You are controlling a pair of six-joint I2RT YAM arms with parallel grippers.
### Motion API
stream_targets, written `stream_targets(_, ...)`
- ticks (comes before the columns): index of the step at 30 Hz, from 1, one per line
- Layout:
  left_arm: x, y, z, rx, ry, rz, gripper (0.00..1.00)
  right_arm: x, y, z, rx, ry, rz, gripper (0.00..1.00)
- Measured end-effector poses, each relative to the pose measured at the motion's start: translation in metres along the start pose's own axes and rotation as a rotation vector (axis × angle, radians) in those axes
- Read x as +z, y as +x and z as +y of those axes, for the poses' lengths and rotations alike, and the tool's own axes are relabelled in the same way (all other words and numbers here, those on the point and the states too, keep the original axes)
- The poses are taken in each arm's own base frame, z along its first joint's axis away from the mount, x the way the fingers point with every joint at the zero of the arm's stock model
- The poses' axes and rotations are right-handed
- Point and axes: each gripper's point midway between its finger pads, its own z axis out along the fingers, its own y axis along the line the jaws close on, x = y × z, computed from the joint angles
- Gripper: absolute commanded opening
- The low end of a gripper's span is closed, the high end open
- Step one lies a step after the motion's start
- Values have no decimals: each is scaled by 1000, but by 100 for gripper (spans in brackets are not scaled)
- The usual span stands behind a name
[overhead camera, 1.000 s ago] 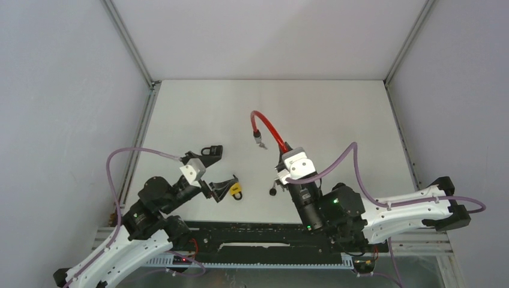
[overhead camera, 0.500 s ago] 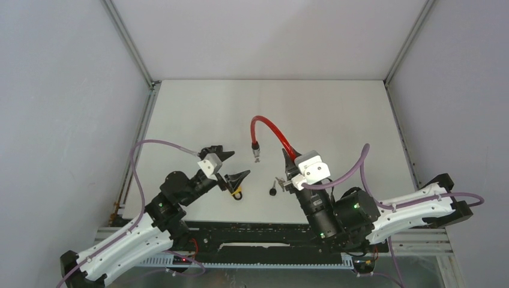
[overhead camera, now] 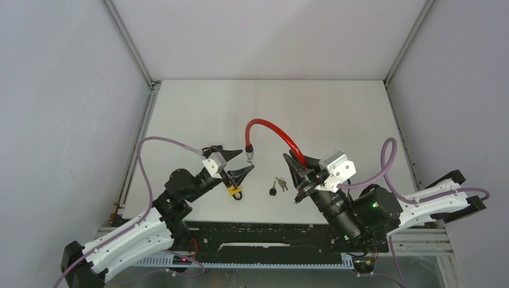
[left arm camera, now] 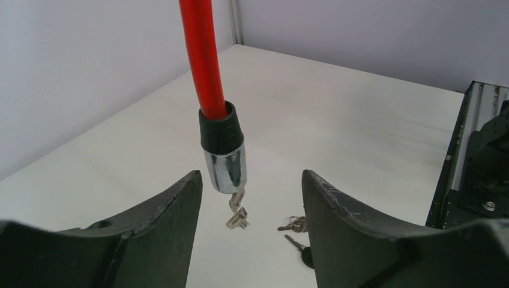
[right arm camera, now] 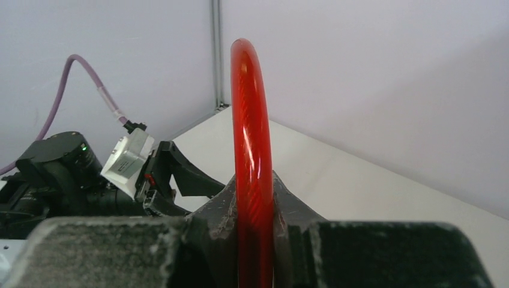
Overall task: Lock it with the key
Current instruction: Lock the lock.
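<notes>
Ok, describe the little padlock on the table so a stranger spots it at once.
On the white table, look near the front edge, where the left gripper hovers. Beside it, toward the arms' bases, lies the little padlock. It is the only yellow thing there; the cable nearby is red and the loose keys to its right are grey and black.

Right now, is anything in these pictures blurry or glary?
Top view: even, soft light, faint shadows on the table. Left wrist view: the red cable and its chrome end are sharp, glints on the chrome. Right wrist view: a shine streak along the cable; the right tool near the lens looks soft.
</notes>
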Motion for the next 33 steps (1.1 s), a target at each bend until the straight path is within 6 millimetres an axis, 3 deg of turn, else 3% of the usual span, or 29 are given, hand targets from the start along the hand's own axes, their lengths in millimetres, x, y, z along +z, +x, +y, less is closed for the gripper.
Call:
stream_targets(11,0,2,0,1,-1,-4,60,-5,2,20,3,-101,-8,0)
stream_targets(16,1,5,-1,3,4,4,6,-8,0,21,31,-139,-13,0)
stream_targets(17,2,6,-2,5,12,8,1,-8,0,21,35,-144,-12,0)
stream_targets(26,-1,29,-37,12,227,84,0,-11,3,19,4,-161,-3,0)
stream_targets(33,-24,20,-77,83,479,42,0,-23,-8,-4,21,-281,-34,0)
